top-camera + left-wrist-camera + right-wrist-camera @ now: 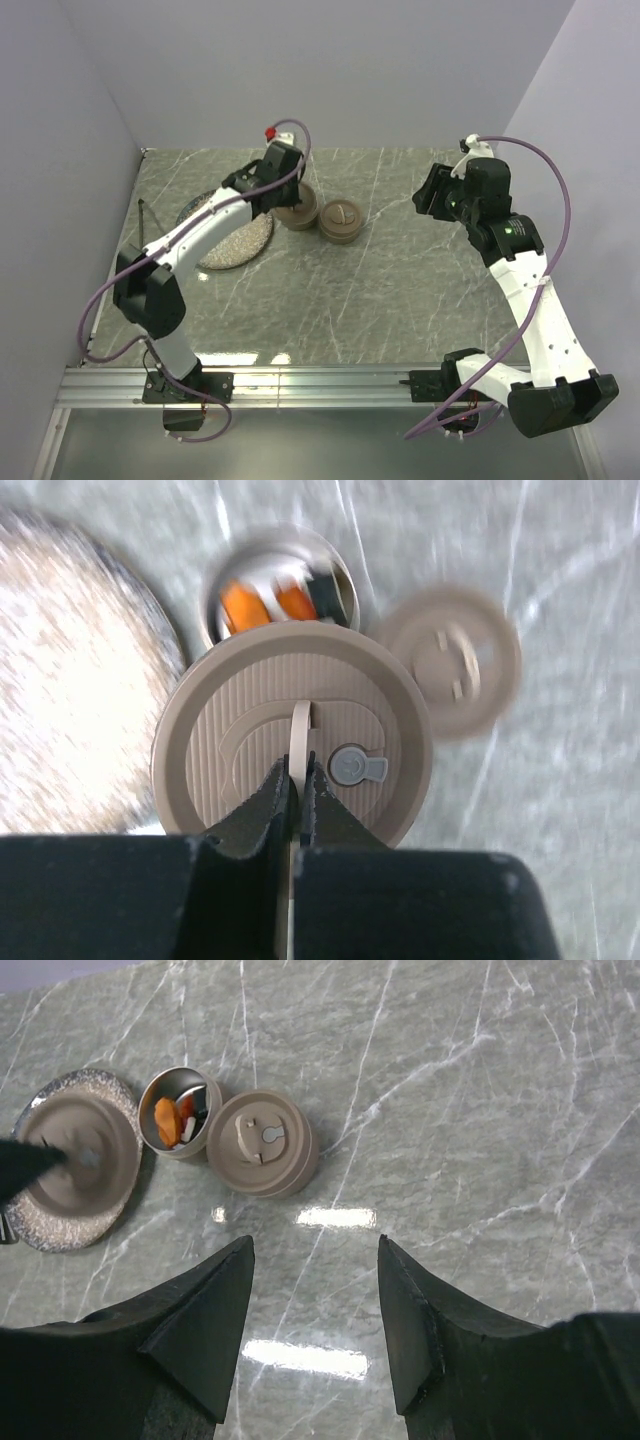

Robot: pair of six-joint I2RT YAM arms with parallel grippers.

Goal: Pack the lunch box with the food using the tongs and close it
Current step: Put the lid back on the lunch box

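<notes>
The lunch box is a set of round tan tins. One open tin (338,580) (205,1095) holds the food (243,605) (167,1118), orange and red pieces. My left gripper (297,765) (285,195) is shut on the upright tab of a ribbed tan lid (250,740) (90,1160), which hangs in the air beside the open tin, right of the plate. A second tin (455,660) (262,1145) (340,222) stands closed beside it. My right gripper (315,1243) hovers open and empty above the marble, right of the tins. A thin rod (143,218) by the left wall looks like the tongs.
A speckled grey round plate (60,710) (60,1230) (235,245) lies left of the tins, partly under the left arm. Grey walls close in the table on the left, back and right. Purple cables loop off both arms.
</notes>
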